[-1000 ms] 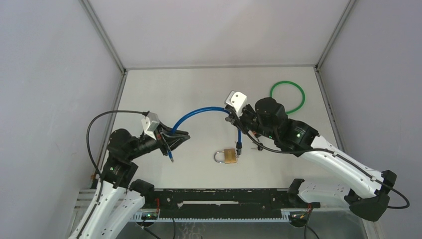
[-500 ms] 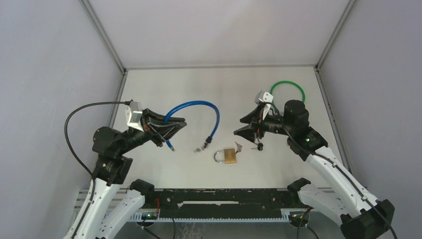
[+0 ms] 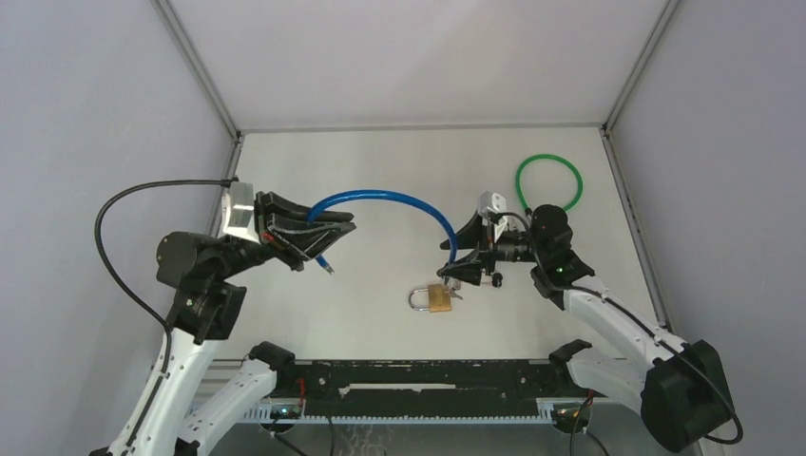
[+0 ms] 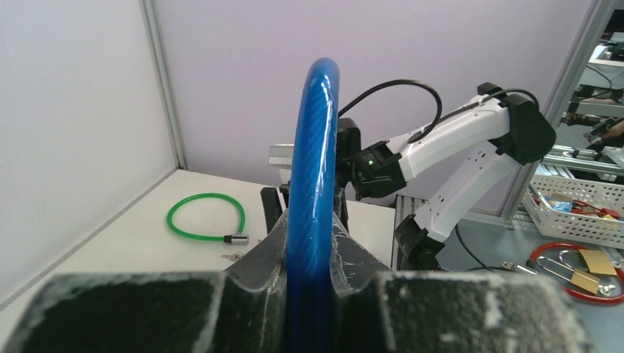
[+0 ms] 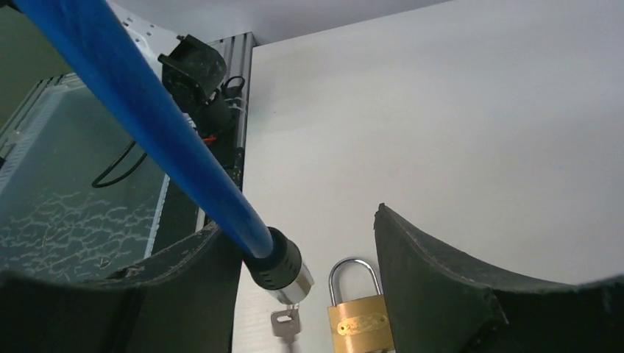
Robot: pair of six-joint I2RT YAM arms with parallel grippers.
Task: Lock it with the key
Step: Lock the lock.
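Centring is needed: blue plastic-coated cable (image 3: 380,198), clamped by left gripper (image 3: 328,233), is offset within spread-jawed right gripper (image 5: 298,219) near brass padlock (image 5: 358,316).

Blue cable lock (image 3: 390,198): I see it arched in the air, its black-and-silver head (image 5: 279,263) lowest. A small silver key (image 5: 284,322) lies just below, beside the flat-lying brass padlock (image 5: 358,315).

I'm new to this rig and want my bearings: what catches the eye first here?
A blue cable lock arcs above the table, clamped in the left tool. Its keyed far end sits between the open fingers of the right tool. Beside that end lies a brass padlock, and a green cable loop rests towards the far right corner.
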